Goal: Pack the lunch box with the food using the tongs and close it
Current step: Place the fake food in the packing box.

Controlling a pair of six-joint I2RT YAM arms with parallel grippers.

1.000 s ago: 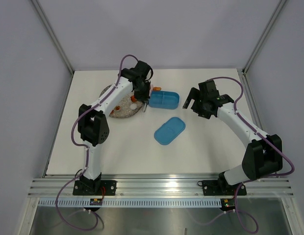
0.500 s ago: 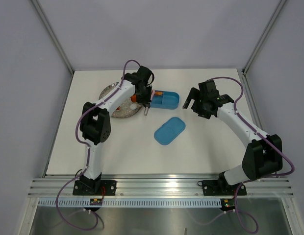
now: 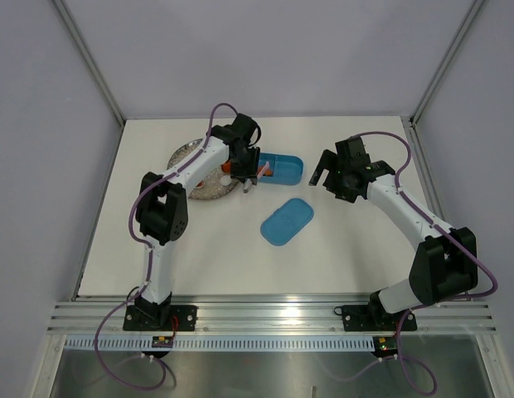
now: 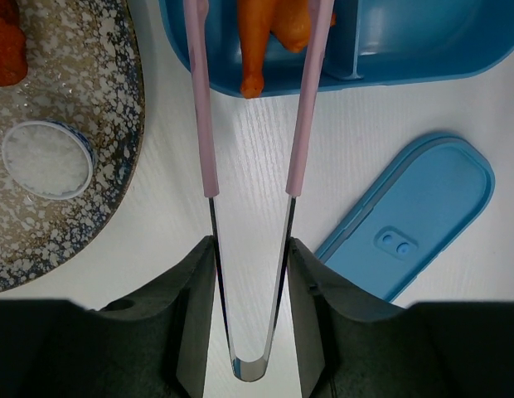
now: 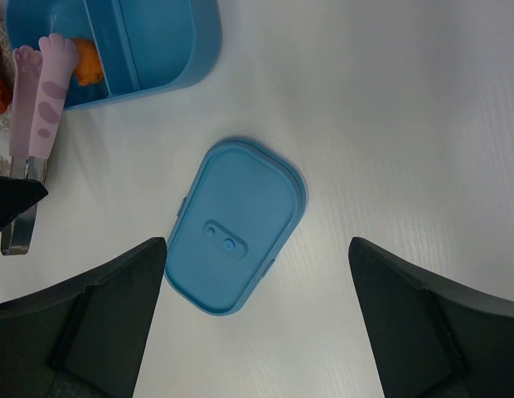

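Packing, top view: I have the left end effector (image 3: 247,168) over the lunch box (image 3: 286,170), lid (image 3: 287,220) off on the counter (image 3: 157,240).
Left wrist: it pinches the tongs (image 4: 206,124), arms apart; orange morsel (image 4: 265,33) in the compartment; tips cut off.
Right wrist: right end effector (image 5: 257,245) spread, empty, above lid.
Next, I judge: lift clear, fetch more from the plate (image 4: 108,124).

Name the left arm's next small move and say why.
Probably lift the tongs clear of the lunch box and swing over to the plate: their arms stand spread around the orange piece lying in the box, and a red morsel lies on the plate.
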